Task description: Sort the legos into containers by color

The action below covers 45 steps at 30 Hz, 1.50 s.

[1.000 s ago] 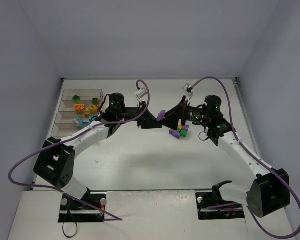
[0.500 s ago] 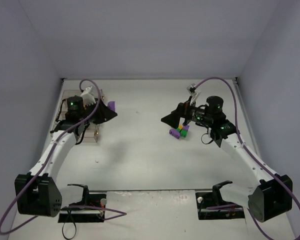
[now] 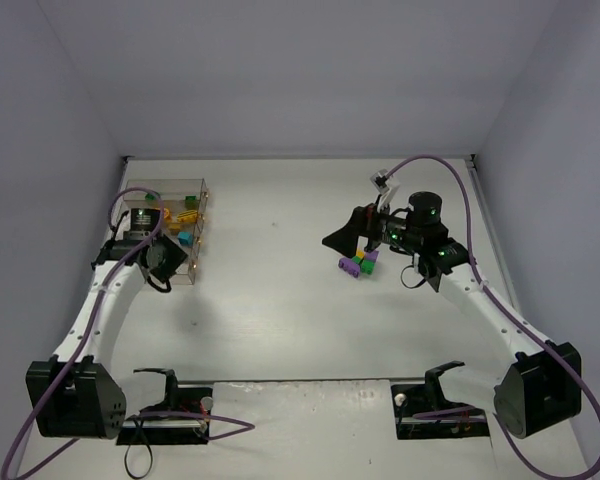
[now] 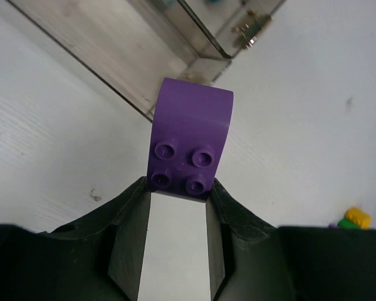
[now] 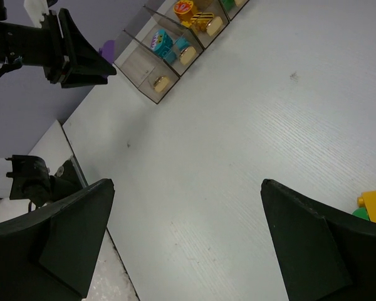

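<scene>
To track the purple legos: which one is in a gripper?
The purple lego pinched in the left gripper by the containers; the other purple legos lie loose on the table.

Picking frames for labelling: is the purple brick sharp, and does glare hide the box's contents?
Left wrist: the purple brick is sharp, studs crisp. Right wrist: the clear box shows its bricks without strong glare. Top external: even light, soft shadows.

Lighting and quality: even, diffuse brightness is falling from overhead, faint soft-edged shadows are spreading across the white table (image 3: 300, 330), the clear containers (image 4: 113, 44) are catching a mild sheen, and the walls (image 3: 280, 70) are taking on a cool lavender cast.
</scene>
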Available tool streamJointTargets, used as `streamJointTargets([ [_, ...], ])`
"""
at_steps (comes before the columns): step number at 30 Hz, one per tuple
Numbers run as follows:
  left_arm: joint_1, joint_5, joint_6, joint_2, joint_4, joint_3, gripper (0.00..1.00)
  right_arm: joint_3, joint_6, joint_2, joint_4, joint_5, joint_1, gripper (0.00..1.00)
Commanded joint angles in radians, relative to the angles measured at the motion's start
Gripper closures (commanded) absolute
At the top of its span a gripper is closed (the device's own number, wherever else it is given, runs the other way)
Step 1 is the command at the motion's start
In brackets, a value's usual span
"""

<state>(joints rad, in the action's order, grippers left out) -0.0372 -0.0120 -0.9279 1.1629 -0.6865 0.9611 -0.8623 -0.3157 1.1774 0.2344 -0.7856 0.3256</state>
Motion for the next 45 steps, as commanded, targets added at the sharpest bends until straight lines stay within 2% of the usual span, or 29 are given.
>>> streamJointTargets([
  [1, 0.007, 0.196, -0.13, 0.012, -0.085, 0.105, 0.86, -0.029, 0.017, -0.002, 0.056, -0.009, -0.008, 0.0],
  [14, 0.095, 0.121, -0.241, 0.245, -0.073, 0.157, 0.8, 0.034, 0.007, -0.082, 0.033, -0.003, -0.019, 0.0],
  [16, 0.102, 0.113, -0.246, 0.259, -0.061, 0.156, 0.69, 0.04, 0.004, -0.094, 0.028, -0.001, -0.02, 0.0],
  [19, 0.109, 0.106, -0.243, 0.273, -0.045, 0.159, 0.62, 0.051, 0.003, -0.108, 0.022, 0.011, -0.022, 0.0],
  [20, 0.112, 0.107, -0.241, 0.279, -0.042, 0.165, 0.57, 0.054, 0.004, -0.114, 0.02, 0.014, -0.023, 0.0],
  [23, 0.123, 0.104, -0.239, 0.296, -0.047, 0.172, 0.48, 0.06, 0.003, -0.119, 0.016, 0.022, -0.028, 0.0],
  [28, 0.128, 0.103, -0.223, 0.301, -0.047, 0.182, 0.47, 0.057, 0.003, -0.116, 0.003, 0.066, -0.031, 0.0],
  [32, 0.126, 0.075, -0.145, 0.268, -0.028, 0.202, 0.47, 0.042, -0.003, -0.101, -0.069, 0.253, -0.036, 0.03],
  [35, 0.117, 0.025, 0.022, 0.215, 0.014, 0.228, 0.47, -0.001, -0.028, -0.036, -0.188, 0.481, -0.037, 0.12],
  [39, 0.091, -0.084, 0.173, 0.132, 0.108, 0.199, 0.47, -0.009, -0.071, 0.011, -0.23, 0.652, -0.037, 0.15],
  [42, 0.065, -0.196, 0.268, 0.092, 0.157, 0.185, 0.46, -0.026, -0.088, 0.053, -0.285, 0.756, -0.036, 0.16],
  [44, 0.039, -0.212, 0.322, 0.083, 0.163, 0.183, 0.46, -0.049, -0.082, 0.083, -0.302, 0.778, -0.034, 0.19],
  [45, -0.02, -0.217, 0.339, 0.08, 0.179, 0.182, 0.45, -0.059, -0.074, 0.118, -0.319, 0.783, -0.031, 0.2],
])
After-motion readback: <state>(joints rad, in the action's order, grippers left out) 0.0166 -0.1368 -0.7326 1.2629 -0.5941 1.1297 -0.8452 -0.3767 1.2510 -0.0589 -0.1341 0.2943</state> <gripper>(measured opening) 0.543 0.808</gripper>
